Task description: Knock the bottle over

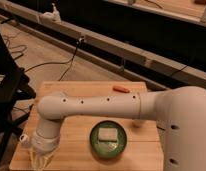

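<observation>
The clear bottle (pixel 24 141) with a white cap is at the front left corner of the wooden table (pixel 76 92). Only its cap and a little of its top show, to the left of my wrist. I cannot tell whether it stands upright or leans. My gripper (pixel 41 156) points down at the table's front left edge, right against the bottle and covering most of it. My white arm reaches across the table from the right.
A green bowl (pixel 108 140) holding a white block (pixel 107 135) sits right of the gripper. A small orange-red object (pixel 121 89) lies near the table's far edge. A dark frame (pixel 6 80) stands left of the table, and cables (pixel 46 64) lie on the floor.
</observation>
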You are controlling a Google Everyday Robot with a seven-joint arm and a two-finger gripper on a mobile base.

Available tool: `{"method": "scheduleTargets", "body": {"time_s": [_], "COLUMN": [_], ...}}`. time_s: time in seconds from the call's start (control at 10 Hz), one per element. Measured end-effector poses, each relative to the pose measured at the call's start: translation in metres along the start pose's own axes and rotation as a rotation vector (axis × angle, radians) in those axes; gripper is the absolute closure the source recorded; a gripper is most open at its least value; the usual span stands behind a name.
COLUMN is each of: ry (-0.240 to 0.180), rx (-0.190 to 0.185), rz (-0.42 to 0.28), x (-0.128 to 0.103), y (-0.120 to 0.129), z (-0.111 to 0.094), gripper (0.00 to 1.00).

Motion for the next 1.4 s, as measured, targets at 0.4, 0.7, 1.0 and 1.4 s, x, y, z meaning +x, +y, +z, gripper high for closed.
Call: {"method": "scheduleTargets", "body": {"time_s": [0.4,0.7,1.0,1.4], "ry": [-0.006,-0.028,-0.050,-0.145], "rx": [0.001,0.036,0.080,0.182], "rz": [-0.015,-0.028,-0.017,-0.024], "x": [0.007,0.016,0.029,0.030], "y": [-0.024,-0.050,-0.065,-0.104], "z": [0.015,0.015,0.009,0.014], "gripper": [1.00,1.00,1.00,1.00]}}
